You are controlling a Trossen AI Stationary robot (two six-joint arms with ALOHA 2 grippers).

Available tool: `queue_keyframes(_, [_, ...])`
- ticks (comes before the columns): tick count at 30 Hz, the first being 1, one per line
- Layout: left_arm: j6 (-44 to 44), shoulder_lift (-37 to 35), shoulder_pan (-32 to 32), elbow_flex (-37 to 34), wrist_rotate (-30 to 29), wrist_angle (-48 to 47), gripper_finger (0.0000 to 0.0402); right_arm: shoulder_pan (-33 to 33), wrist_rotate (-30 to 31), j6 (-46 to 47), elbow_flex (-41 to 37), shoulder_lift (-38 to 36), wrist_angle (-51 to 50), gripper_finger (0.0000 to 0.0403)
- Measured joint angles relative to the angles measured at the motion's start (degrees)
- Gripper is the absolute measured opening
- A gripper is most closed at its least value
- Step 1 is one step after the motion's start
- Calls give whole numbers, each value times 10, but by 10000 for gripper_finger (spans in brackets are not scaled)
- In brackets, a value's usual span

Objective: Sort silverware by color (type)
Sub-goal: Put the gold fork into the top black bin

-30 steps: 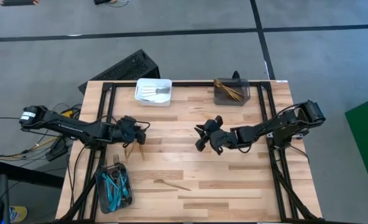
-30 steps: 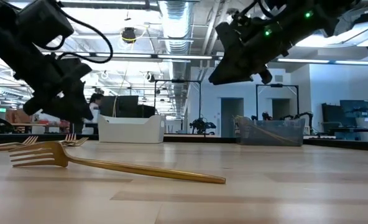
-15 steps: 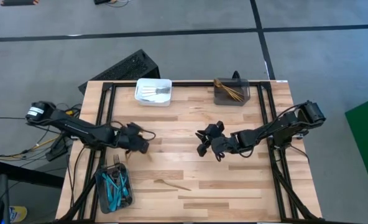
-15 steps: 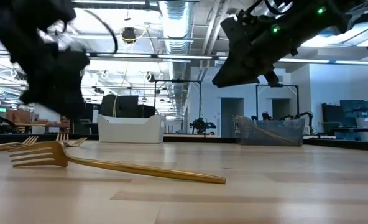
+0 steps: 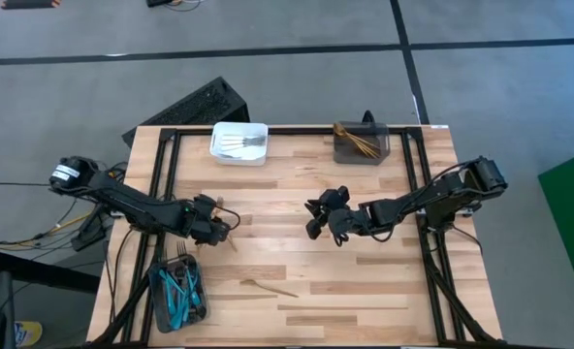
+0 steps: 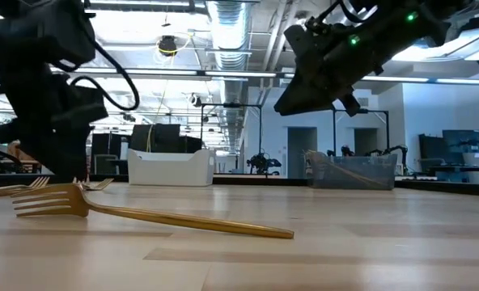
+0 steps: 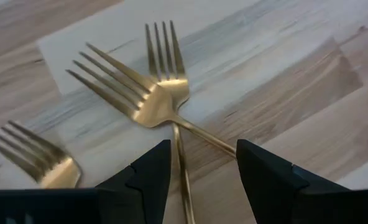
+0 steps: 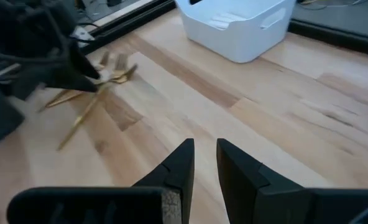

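L gripper [image 7: 199, 171] low over two crossed gold metal forks [image 7: 150, 99] near light wood table's [image 5: 384, 291] left edge, fingers spread astride the handles w/o gripping, third gold fork [image 7: 41, 158] just beside, R gripper [image 5: 318, 219] raised nr table centre, fingers slightly parted, holding nothing.
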Motion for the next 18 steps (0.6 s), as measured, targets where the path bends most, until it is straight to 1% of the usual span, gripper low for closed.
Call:
queue_keyframes(3, [6, 36, 3, 0, -3, 31, 169, 5, -18, 1, 0, 0, 8, 95])
queue_keyframes(5, [22, 57, 12, 1, -2, 47, 169, 10, -19, 1, 0, 0, 7, 95])
queue_keyframes(7, [55, 78, 24, 3, -1, 59, 169, 14, -19, 1, 0, 0, 7, 95])
queue_keyframes(10, [128, 99, 50, 5, 30, 72, 156, 17, -20, 1, 0, 0, 7, 95])
queue_keyframes(13, [167, 106, 64, 16, 47, 74, 116, 20, -21, 1, 0, 0, 7, 95])
queue_keyframes(18, [250, 100, 70, 54, 77, 94, 22, 33, -21, 1, 0, 0, 10, 95])
